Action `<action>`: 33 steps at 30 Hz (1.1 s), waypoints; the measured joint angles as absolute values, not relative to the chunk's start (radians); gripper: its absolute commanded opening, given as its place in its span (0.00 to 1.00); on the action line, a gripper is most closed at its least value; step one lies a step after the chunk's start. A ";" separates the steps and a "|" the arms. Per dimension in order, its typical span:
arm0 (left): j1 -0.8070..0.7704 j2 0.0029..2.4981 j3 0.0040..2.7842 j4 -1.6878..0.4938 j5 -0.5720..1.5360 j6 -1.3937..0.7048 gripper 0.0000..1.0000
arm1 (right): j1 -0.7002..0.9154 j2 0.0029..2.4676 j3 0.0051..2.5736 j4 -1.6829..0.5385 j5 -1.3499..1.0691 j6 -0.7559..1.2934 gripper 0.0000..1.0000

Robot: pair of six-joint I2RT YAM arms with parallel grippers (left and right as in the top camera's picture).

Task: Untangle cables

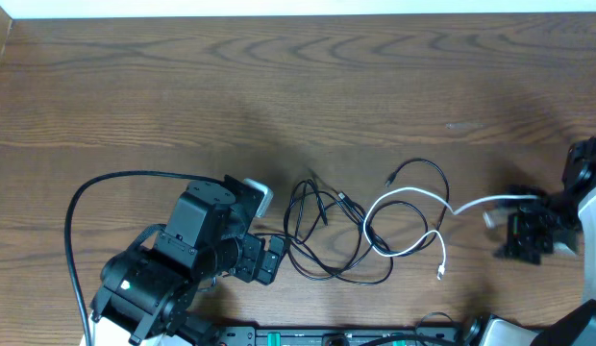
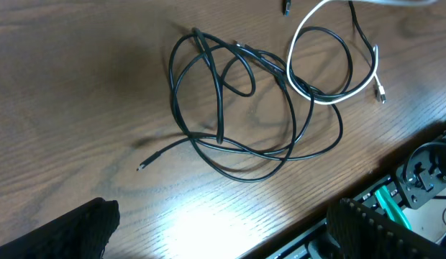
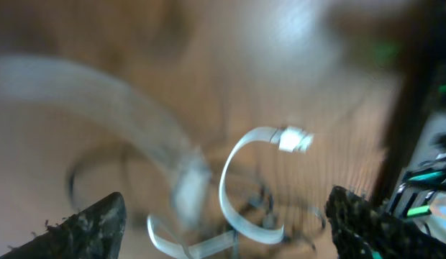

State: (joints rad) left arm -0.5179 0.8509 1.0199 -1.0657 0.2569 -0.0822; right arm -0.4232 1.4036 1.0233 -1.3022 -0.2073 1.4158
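Left pincer (image 1: 264,258) beside black cable tangle (image 1: 327,231), white cable (image 1: 476,202) across it.

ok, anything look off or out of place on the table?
Nothing damaged or spilled. Only the expected mess: the black cables lie in overlapping loops with the white cable looped through them, one end running off to the right gripper. The right wrist view is blurred, so contact there is unclear.
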 measured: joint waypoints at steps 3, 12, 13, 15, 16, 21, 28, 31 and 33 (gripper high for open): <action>-0.518 0.851 1.020 -1.063 0.257 -0.082 0.98 | -0.424 1.415 1.023 -1.302 -0.180 1.392 0.99; -0.518 0.851 1.020 -1.047 0.257 -0.082 0.98 | -0.359 1.443 1.023 -1.312 -0.817 0.658 0.75; -0.518 0.851 1.020 -1.048 0.257 -0.082 0.98 | -0.355 1.443 1.023 -1.281 -0.805 0.645 0.76; -0.518 0.851 1.020 -1.047 0.257 -0.082 0.98 | -0.355 1.445 1.024 -1.266 -0.698 0.695 0.83; -0.518 0.851 1.020 -1.047 0.257 -0.082 0.98 | -0.355 1.445 1.024 -1.284 -0.622 0.746 0.87; -0.518 0.851 1.020 -1.048 0.257 -0.082 0.98 | -0.354 1.445 1.021 -1.337 -0.072 1.205 0.89; -0.518 0.851 1.020 -1.048 0.257 -0.082 0.98 | -0.354 1.448 1.019 -1.193 0.236 1.600 0.83; -0.518 0.851 1.020 -1.048 0.257 -0.082 0.98 | -0.354 1.475 1.019 -1.079 0.231 1.670 0.85; -0.518 0.851 1.020 -1.048 0.257 -0.082 0.98 | -0.354 1.516 1.018 -1.014 0.198 1.694 0.88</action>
State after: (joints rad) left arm -0.5179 0.8509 1.0199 -1.0477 0.2569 -0.0822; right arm -0.3538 1.5158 1.0183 -1.0142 0.1978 1.6943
